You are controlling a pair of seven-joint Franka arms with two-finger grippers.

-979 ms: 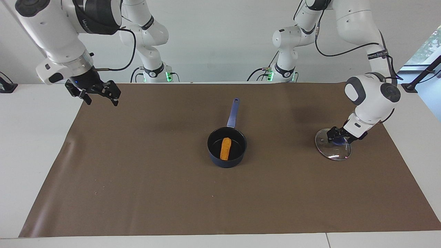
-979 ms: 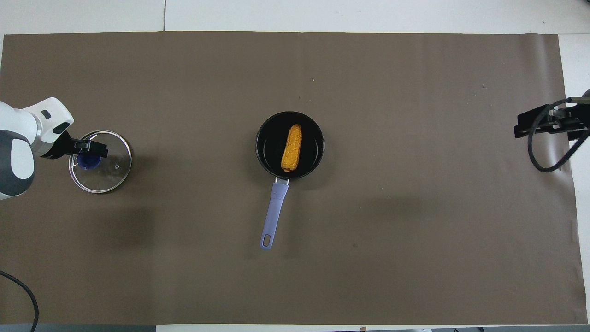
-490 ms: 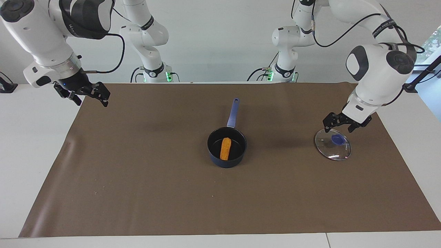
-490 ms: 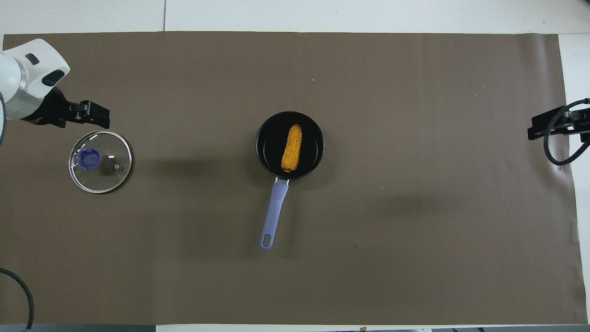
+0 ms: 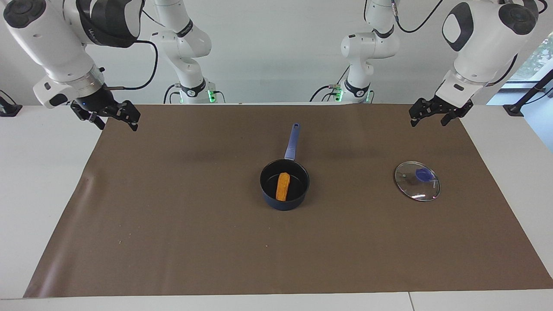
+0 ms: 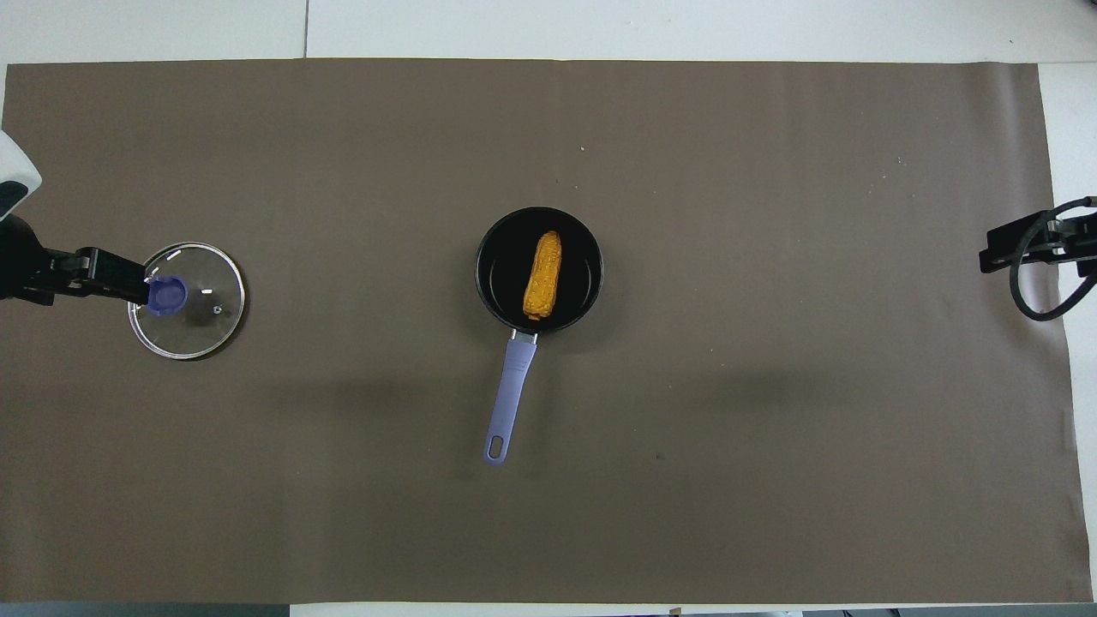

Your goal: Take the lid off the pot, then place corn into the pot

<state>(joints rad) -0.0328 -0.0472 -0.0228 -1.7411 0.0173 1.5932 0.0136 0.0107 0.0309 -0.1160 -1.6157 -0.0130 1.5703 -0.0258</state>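
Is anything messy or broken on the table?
Nothing stands out. The corn lies inside the pot, which sits upright. The lid rests flat on the brown mat, toward the left arm's end. Both claws, left and right, hang open, holding nothing.

A brown paper sheet [image 5: 173, 242] covers most of the white table [image 5: 43, 181], with small crumbs scattered on it.

No readable text, label, brand or number on any object. Lettering on the right arm's black band [image 5: 93, 32] is present but too small to make out.
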